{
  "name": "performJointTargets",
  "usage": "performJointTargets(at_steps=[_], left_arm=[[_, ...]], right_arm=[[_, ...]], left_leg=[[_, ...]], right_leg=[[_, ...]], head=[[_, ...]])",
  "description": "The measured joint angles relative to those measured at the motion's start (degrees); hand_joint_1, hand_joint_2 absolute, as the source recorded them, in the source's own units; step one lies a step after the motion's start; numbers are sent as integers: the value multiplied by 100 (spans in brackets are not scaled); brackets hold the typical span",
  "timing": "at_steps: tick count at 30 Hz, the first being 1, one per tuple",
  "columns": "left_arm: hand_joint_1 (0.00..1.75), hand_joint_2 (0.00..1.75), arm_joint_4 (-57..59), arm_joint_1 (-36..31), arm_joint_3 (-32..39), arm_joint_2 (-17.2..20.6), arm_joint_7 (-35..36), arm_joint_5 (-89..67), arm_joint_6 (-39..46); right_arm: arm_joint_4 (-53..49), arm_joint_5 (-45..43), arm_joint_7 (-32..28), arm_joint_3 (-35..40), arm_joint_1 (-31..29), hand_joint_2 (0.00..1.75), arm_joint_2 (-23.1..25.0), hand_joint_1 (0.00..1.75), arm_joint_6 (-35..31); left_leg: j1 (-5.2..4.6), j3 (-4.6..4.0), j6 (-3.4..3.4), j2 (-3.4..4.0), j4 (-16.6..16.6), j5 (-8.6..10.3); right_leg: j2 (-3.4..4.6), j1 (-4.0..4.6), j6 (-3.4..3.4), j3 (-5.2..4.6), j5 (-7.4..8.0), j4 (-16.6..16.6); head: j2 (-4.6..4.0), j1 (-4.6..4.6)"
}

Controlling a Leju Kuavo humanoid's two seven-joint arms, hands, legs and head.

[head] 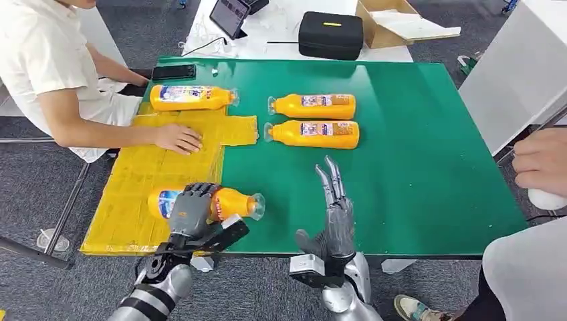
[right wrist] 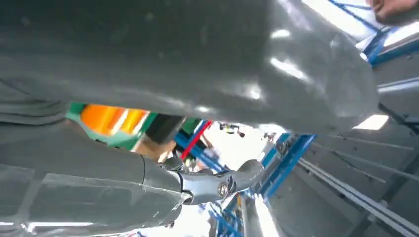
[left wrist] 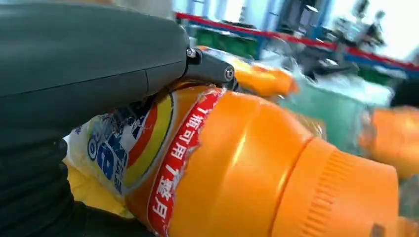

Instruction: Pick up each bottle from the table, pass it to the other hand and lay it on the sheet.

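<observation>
Left hand (head: 192, 208) wraps bottle (head: 231, 203) lying at near edge of table (head: 428, 174), body on yellow sheet (head: 144, 177), cap end over green. Right hand (head: 336, 217) just beside it near same edge, fingers straight and spread, holding nothing. Mid-table: two bottles (head: 313, 120) lie side by side. Person's hand (head: 178, 138) presses sheet flat. Far left corner: another bottle (head: 190, 97) at sheet's far edge.

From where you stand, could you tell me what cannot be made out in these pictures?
- Held bottle: the left hand covers its label in the head view.
- Right hand: its palm faces away.
- Right wrist view: the hand's cover blocks the table.
- Bottle labels: print too small.
</observation>
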Motion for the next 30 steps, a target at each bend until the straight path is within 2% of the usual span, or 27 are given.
performJointTargets(at_steps=[6,8,9,10,11,13,23,30], left_arm=[[175,175,612,-431,-170,77,-52,13,-234],[119,175,742,-491,-201,105,-13,9,-318],[119,175,804,-522,-218,120,18,9,-380],[51,175,867,-572,-243,138,59,6,-439],[30,175,931,-627,-271,149,118,0,-501],[7,175,1035,-727,-299,164,278,0,-629],[9,175,1289,-1040,-354,184,663,94,-1318],[7,175,1326,-1097,-356,188,700,122,-1449]], right_arm=[[243,-326,-2,350,-126,0,-37,0,0],[290,-391,0,408,-127,0,-52,0,0],[306,-406,-2,422,-121,0,-63,0,0],[323,-424,0,435,-121,0,-72,0,0],[341,-450,-2,443,-121,0,-83,0,0],[369,-483,0,461,-120,0,-94,0,0],[503,-645,-2,500,-116,0,-129,0,-2],[562,-644,-2,500,-114,0,-133,0,0]], left_leg=[[1,1,-1,1,0,-1],[1,3,-1,2,0,-1],[1,4,-1,2,0,0],[1,4,-1,2,-1,0],[1,7,-1,1,-1,0],[1,15,-1,2,-1,-1],[3,21,-2,5,-1,0],[2,23,-1,5,-1,1]], right_leg=[[0,2,0,0,-1,0],[1,2,0,1,-1,0],[0,2,0,1,0,0],[0,2,0,3,0,0],[0,1,0,7,0,0],[1,1,-1,12,0,0],[0,5,-16,17,9,1],[0,4,-15,20,10,1]], head=[[0,0],[0,0],[0,0],[0,0],[0,0],[0,0],[0,0],[2,0]])
